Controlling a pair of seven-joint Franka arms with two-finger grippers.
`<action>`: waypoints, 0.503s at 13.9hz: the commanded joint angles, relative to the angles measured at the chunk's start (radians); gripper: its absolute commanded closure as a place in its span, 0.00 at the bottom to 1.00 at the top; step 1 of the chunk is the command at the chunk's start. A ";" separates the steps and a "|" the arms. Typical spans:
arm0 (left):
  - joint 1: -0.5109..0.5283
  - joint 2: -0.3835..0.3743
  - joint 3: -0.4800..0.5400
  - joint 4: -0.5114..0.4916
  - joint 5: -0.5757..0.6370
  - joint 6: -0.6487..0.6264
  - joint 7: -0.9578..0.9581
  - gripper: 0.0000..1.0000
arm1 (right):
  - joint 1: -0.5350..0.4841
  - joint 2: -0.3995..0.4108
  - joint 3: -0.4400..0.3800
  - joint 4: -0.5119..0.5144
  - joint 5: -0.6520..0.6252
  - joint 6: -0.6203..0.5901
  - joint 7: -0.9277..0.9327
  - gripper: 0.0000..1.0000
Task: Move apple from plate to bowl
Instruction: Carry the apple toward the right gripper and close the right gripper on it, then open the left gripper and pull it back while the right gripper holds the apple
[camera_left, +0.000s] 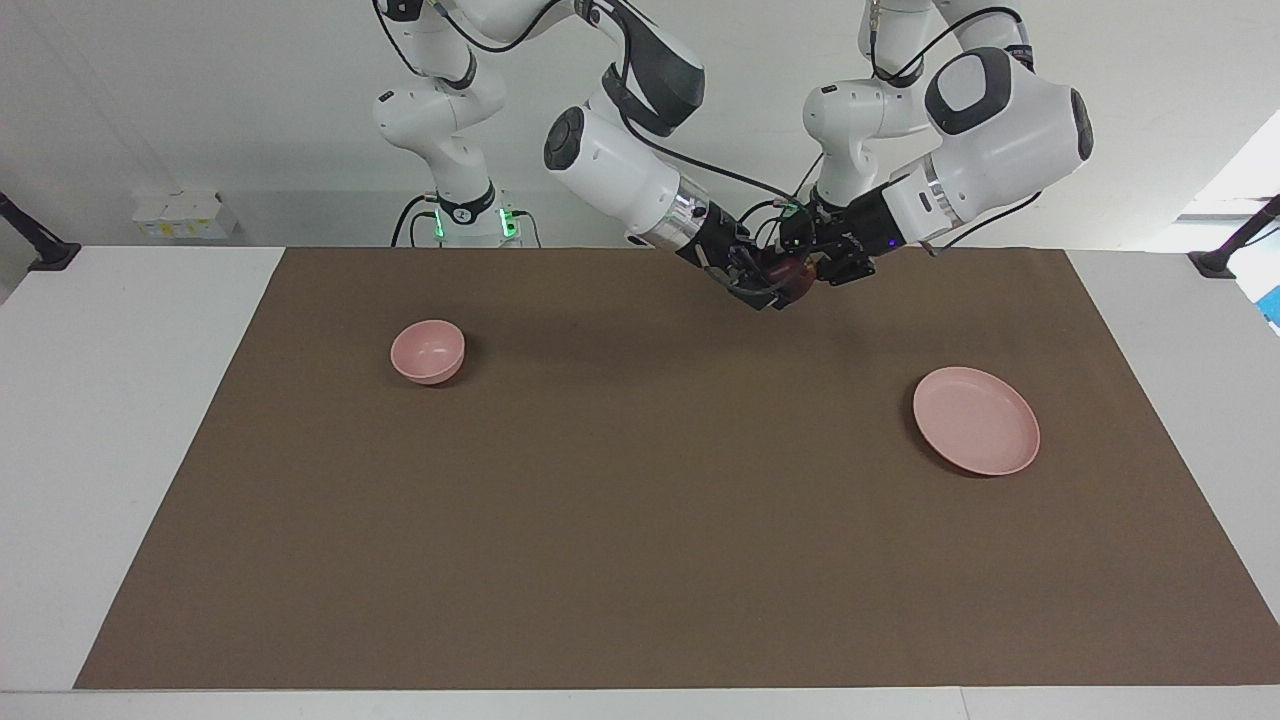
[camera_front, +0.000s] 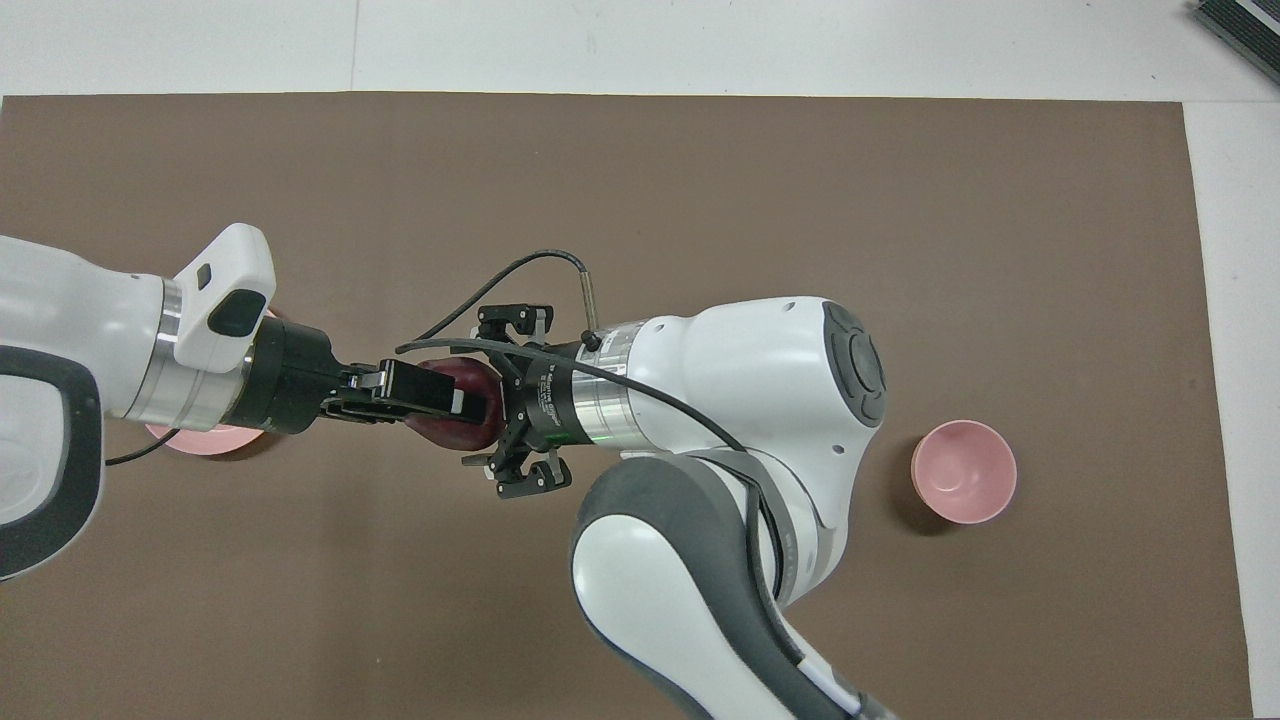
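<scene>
The dark red apple (camera_left: 797, 281) (camera_front: 452, 433) hangs in the air over the brown mat, between the plate and the bowl. My left gripper (camera_left: 806, 268) (camera_front: 455, 400) is shut on it, one finger (camera_front: 420, 388) lying across its top. My right gripper (camera_left: 765, 284) (camera_front: 484, 400) faces the left one and has come in around the apple from the bowl's side. The flat pink plate (camera_left: 975, 435) (camera_front: 200, 441) lies bare toward the left arm's end, mostly covered by the left arm in the overhead view. The small deep pink bowl (camera_left: 427, 350) (camera_front: 963, 472) stands toward the right arm's end.
A brown mat (camera_left: 640, 520) covers most of the white table. A small white box (camera_left: 185, 215) sits off the mat by the wall near the right arm's base. Both arms cross over the mat's middle in the overhead view.
</scene>
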 joint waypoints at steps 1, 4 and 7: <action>-0.036 -0.028 0.009 -0.028 -0.033 0.013 -0.034 1.00 | -0.010 0.017 0.002 0.030 -0.029 -0.009 0.024 1.00; -0.049 -0.021 0.009 -0.015 -0.037 0.016 -0.104 0.43 | -0.014 0.013 0.002 0.032 -0.032 -0.021 0.023 1.00; -0.061 -0.018 0.012 0.004 0.007 0.016 -0.182 0.00 | -0.019 0.003 -0.009 0.030 -0.042 -0.039 0.029 1.00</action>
